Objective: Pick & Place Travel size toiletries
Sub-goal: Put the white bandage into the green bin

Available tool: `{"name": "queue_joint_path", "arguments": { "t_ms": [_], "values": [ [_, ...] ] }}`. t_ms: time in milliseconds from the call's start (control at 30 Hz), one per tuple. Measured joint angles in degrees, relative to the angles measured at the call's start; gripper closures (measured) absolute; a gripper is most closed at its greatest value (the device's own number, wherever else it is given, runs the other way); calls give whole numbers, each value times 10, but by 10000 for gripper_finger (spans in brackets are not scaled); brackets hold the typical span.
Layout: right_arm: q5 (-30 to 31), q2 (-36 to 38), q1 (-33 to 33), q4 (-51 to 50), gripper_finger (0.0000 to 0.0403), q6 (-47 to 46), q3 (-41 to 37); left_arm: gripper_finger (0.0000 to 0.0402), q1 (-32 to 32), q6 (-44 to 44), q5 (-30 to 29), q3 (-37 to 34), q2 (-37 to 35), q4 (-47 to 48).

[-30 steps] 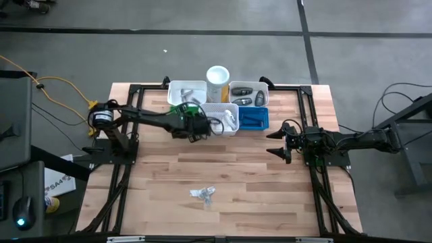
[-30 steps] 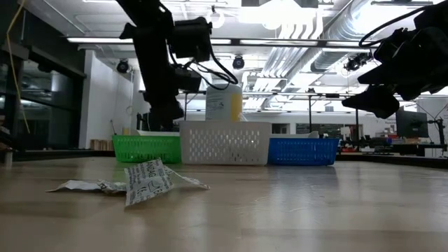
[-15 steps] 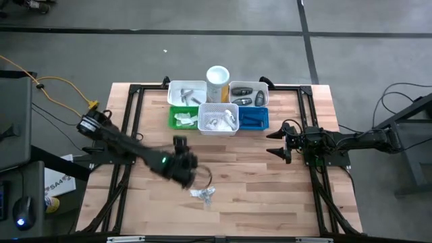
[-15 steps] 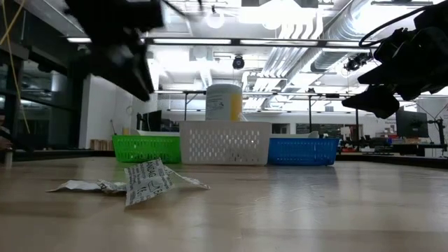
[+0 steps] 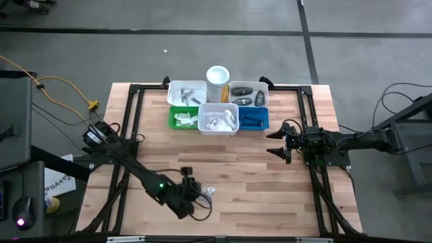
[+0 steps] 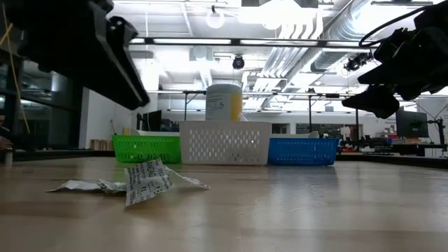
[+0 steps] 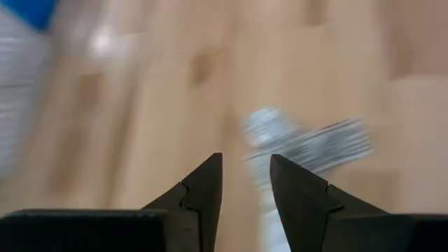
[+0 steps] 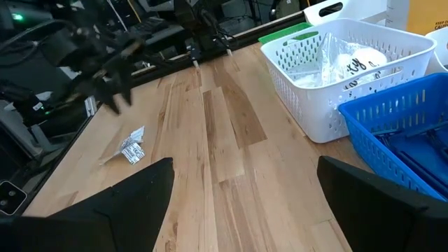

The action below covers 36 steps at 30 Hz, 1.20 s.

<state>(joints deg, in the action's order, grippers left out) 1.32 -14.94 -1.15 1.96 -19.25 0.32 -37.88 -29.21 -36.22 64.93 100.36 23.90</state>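
One crinkly clear-and-white packet with dark print (image 5: 204, 193) lies flat on the wood near the table's near edge; it also shows in the low view (image 6: 147, 180) and the right wrist view (image 8: 131, 148). My left gripper (image 5: 194, 200) hangs just to the left of this packet, open with a narrow gap (image 7: 246, 183), and the packet (image 7: 308, 143) lies ahead of its fingertips, untouched. My right gripper (image 5: 279, 142) waits open at the table's right side (image 8: 245, 175). Other toiletries lie in the bins at the far edge.
A cluster of bins stands at the far edge: two white ones (image 5: 187, 91) (image 5: 248, 91), a green one (image 5: 181, 118), a white one (image 5: 218, 120) and a blue one (image 5: 253, 118). A tall white-and-yellow cylinder (image 5: 217, 79) stands between the far two. Bare wood lies between bins and packet.
My left gripper has swung away from the green and white bins toward the table's near edge and now hangs beside the packet. The packet has stayed where it was. The right arm has kept still.
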Motion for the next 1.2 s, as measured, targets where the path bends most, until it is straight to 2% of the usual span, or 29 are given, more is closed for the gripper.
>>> {"name": "queue_joint_path", "arguments": {
  "t_ms": [100, 167, 633, 1200],
  "values": [
    [0, 0, 0, 0, 57, 0, 0, 281, 7, 2, 48, 1, 18, -50],
    [0, 0, 0, 0, 57, 0, 0, 281, 8, 2, 60, 0, 28, -61],
    [0, 0, 0, 0, 57, 0, 0, 281, 15, -15, 68, 0, 66, -82],
    [0, 0, 0, 0, 57, 0, 0, 281, 16, -36, 87, 1, 82, -81]
  ]
}}
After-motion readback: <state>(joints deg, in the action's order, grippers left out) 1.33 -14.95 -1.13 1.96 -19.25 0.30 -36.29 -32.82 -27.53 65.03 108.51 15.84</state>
